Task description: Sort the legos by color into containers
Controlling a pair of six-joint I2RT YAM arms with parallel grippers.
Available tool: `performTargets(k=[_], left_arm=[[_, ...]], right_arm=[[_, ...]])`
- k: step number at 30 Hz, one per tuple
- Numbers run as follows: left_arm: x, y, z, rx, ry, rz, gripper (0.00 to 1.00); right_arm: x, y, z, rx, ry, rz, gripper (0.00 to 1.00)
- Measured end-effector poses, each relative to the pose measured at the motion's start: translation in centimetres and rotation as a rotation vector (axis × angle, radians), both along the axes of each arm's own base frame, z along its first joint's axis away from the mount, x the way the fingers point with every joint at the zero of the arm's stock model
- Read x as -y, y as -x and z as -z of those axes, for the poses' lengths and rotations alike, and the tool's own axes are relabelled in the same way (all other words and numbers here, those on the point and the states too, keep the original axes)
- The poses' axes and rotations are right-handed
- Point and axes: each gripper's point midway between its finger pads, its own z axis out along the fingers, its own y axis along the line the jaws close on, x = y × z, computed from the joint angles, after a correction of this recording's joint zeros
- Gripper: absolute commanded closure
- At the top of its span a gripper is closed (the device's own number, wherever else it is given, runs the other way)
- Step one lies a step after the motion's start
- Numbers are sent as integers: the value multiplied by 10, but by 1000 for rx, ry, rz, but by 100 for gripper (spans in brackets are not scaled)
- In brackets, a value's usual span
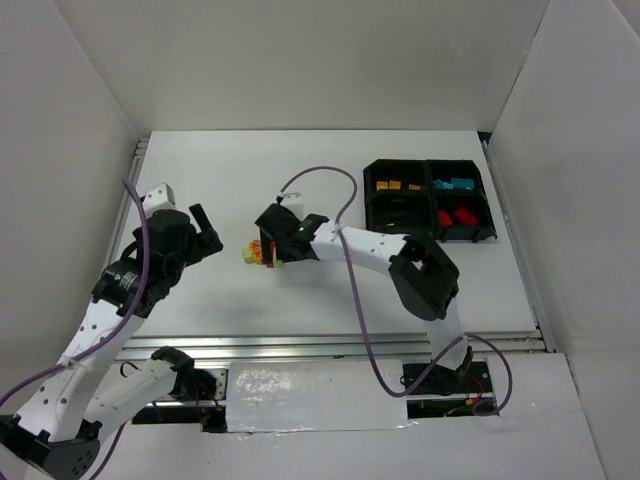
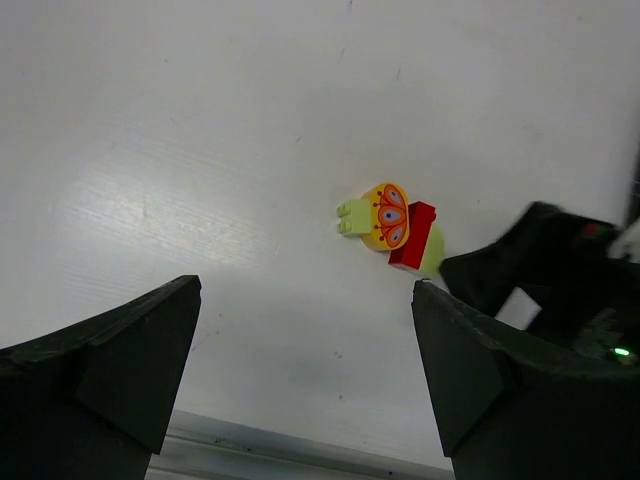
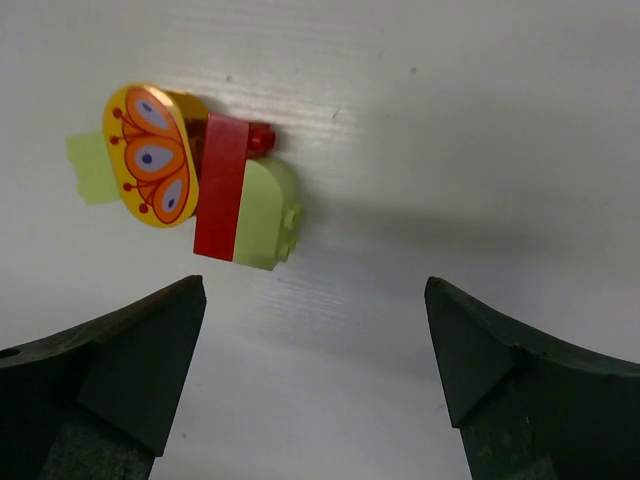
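Right wrist: joined lego cluster (orange butterfly piece, red, pale green) on table, just off left finger, outside jaws. Right gripper spread wide, holds nothing. Left gripper spread, empty, left of cluster. Tray far right, well apart, open tabletop between.

Your station reads as robotics lab test cell. Evidence: white panel walls boxing white tabletop on three sides; aluminium rail along near edge; left arm and right arm mounted beside it; purple cable exposed along right arm.
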Motion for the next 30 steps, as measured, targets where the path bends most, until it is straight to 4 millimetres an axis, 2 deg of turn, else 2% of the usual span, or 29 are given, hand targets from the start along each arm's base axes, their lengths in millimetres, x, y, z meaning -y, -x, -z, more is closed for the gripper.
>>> performTargets(k=[2,4,7,12,20,23,24,28,30], left_arm=[[0,1,-8,38,-3,26,1],[1,2,-7,43,-12,49,0],[1,3,5,16,-37,65,0],[4,2,33,-74,-73,95,0],[5,-3,33,-71,-65,117,0],[4,-4,32,-70,-67,124,0],[5,-4,32,-69,-67,126,1],[5,-4,32,-70,-62,133,1],[6,-4,32,-69,-59,135,0]], right_arm=[[-15,9,22,-28,42,-28,5],[-27,11,33,-36,63,-44,6],[-37,6,35,-30,58,-46,7],[-42,-1,29,-13,46,-42,9],[-41,-1,43,-34,69,-53,16],[-40,0,48,-40,79,-61,21],[-40,0,51,-43,84,-62,27],[-39,1,59,-54,98,-69,38],[-38,1,62,-62,99,-73,47]])
